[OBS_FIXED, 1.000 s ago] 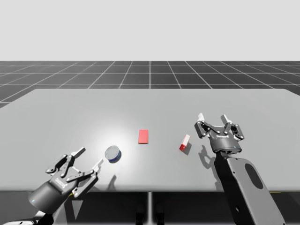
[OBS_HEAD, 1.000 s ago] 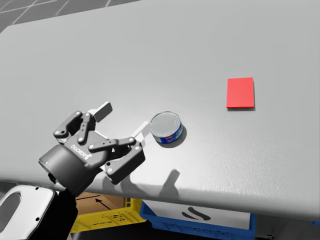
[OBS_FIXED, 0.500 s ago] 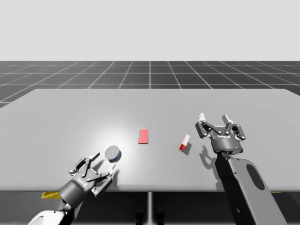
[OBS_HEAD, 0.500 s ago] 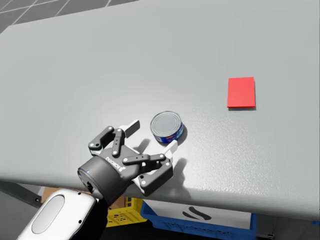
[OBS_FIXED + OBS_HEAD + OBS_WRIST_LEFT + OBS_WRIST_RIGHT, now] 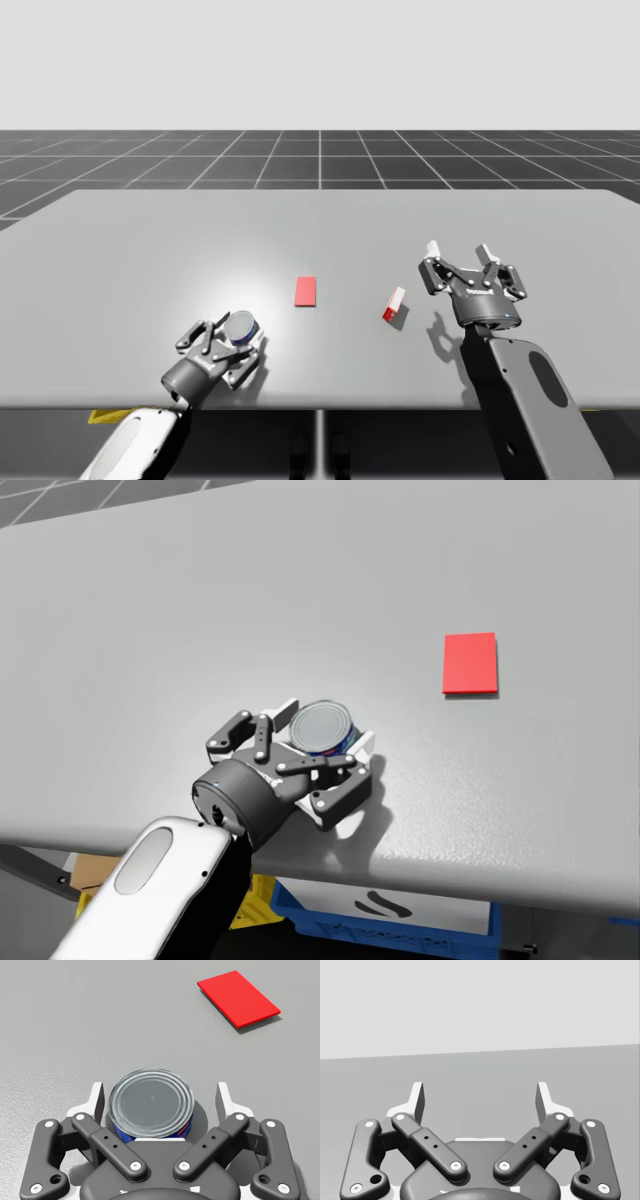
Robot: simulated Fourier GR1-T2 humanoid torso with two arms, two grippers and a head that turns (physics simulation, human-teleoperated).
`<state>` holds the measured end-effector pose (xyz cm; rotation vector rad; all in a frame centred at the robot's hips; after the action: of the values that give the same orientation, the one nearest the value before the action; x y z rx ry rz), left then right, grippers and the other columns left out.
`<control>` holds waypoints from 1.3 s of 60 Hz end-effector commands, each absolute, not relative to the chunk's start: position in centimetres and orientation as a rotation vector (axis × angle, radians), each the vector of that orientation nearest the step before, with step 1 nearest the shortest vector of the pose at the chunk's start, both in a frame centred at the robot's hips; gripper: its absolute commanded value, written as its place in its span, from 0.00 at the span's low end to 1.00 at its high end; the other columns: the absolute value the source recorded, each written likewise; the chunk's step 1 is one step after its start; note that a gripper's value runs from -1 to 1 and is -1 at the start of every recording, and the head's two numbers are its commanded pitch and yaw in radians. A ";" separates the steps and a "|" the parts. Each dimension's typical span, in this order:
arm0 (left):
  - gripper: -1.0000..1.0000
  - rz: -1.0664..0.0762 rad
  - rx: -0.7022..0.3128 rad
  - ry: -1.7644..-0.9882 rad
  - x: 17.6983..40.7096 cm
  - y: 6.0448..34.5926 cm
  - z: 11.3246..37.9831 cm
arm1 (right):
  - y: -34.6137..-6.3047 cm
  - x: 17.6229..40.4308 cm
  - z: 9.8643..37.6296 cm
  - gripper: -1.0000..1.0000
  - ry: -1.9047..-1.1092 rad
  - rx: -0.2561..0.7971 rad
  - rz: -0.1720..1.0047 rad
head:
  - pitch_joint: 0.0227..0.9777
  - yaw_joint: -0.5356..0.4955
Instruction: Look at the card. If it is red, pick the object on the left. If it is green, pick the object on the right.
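Left wrist view: left claw (image 5: pixel 160 1089) wide, straddling round ribbed-lid metal can (image 5: pixel 151 1105); right claw (image 5: pixel 480 1089) wide.

A flat grey table (image 5: pixel 500 220) spans mid-frame in the high view. On it sit a short blue-sided metal can (image 5: pixel 240 326) at lower left, a red rectangular card (image 5: pixel 305 290) at centre, and a small red-and-white box (image 5: pixel 394 303) right of centre.
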<state>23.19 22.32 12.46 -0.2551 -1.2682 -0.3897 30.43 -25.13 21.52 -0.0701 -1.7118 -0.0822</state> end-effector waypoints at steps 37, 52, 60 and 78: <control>1.00 -0.387 -0.257 -1.222 23.7 22.1 11.1 | -25.4 30.3 21.7 0.00 -1.720 -0.075 -0.094 | 0.80 0.85; 1.00 -0.399 -0.260 -1.219 23.6 21.9 10.8 | -25.6 30.4 21.8 0.00 -1.722 -0.082 -0.094 | 0.53 0.88; 1.00 -0.404 -0.260 -1.218 23.5 21.8 10.8 | -25.7 30.4 21.8 0.00 -1.722 -0.082 -0.094 | 0.46 0.89; 1.00 -0.443 -0.257 -1.285 23.2 21.6 14.3 | -25.9 30.5 21.7 0.00 -1.721 -0.087 -0.094 | 0.45 0.89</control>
<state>23.40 22.79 12.65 -0.1681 -1.2680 -0.3246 30.48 -25.77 21.72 -0.0841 -1.7215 -0.0949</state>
